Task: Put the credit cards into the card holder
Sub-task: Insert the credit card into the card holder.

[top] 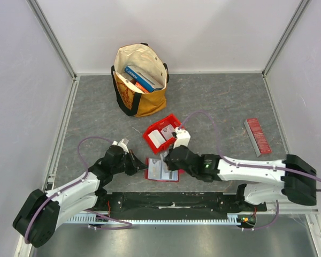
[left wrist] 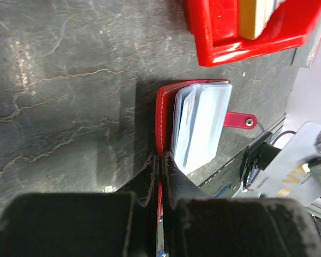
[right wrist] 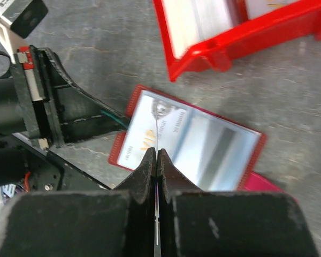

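two arms at the near edge of the tabletop (top: pixel 219 101), one tool each, both met over one card holder (right wrist: pixel 195 142).

counted:
- one card holder, dark red, laid open and flat on the tabletop just near of the red bin (left wrist: pixel 230 51), clear sleeves up, snap tab (left wrist: pixel 241 120) out to one side.
- one red bin, touching nothing else, a stack of pale credit cards (top: pixel 157 139) stood inside; the number of them cannot be told.
- one credit card (left wrist: pixel 289 174) out of the bin, pale, with gold lettering, held on edge above the open holder.
- one tote bag (top: pixel 144 104), cream and mustard, upright at the back of the tabletop, blue books (top: pixel 139 75) inside; at least two, an orange edge seen beside them.
- one long ridged red strip (top: pixel 257 136), alone at the right, well apart from the rest.

tools:
- left tool (left wrist: pixel 159 160): fingers together, clamped on the left edge of the holder's red cover, which is pinned against the tabletop.
- right tool (right wrist: pixel 157 155): fingers together, clamped on the single credit card, seen as a thin line between the pads, over the right page of sleeves.

whether the held card touches a sleeve cannot be told.
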Tool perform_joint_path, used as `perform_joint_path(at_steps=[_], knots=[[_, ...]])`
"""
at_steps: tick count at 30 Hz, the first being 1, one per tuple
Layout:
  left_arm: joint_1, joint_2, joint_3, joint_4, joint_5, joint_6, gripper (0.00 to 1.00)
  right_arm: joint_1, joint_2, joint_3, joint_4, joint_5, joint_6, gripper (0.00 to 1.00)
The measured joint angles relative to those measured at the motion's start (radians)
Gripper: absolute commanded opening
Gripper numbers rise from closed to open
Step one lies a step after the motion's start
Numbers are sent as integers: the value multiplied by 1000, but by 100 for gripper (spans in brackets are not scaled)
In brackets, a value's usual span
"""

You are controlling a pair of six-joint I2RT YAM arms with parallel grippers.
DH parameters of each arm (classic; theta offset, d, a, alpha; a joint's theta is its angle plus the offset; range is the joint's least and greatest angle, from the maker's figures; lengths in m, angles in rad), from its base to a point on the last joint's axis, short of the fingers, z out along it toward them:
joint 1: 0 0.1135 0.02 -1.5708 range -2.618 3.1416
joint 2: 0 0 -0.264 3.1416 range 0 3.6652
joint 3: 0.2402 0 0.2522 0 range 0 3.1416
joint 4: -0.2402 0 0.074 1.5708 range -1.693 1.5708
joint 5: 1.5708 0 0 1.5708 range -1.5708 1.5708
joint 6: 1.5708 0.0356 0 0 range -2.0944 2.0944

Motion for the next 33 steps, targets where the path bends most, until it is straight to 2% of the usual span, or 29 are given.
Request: perform_joint_path(at_steps=[5, 14, 24, 33], knots=[[0, -66, -5, -8, 0, 0, 2, 93, 148, 60, 117, 122, 83, 0], [0, -108, -24, -30, 0, -1, 2, 114, 303, 105, 232, 235, 149, 0], [0, -114, -24, -33, 2, -1, 2, 116, 381, 158, 265, 274, 152, 0], [0, -140, -25, -49, 2, -1, 2, 116, 417, 198, 207, 311, 149, 0]])
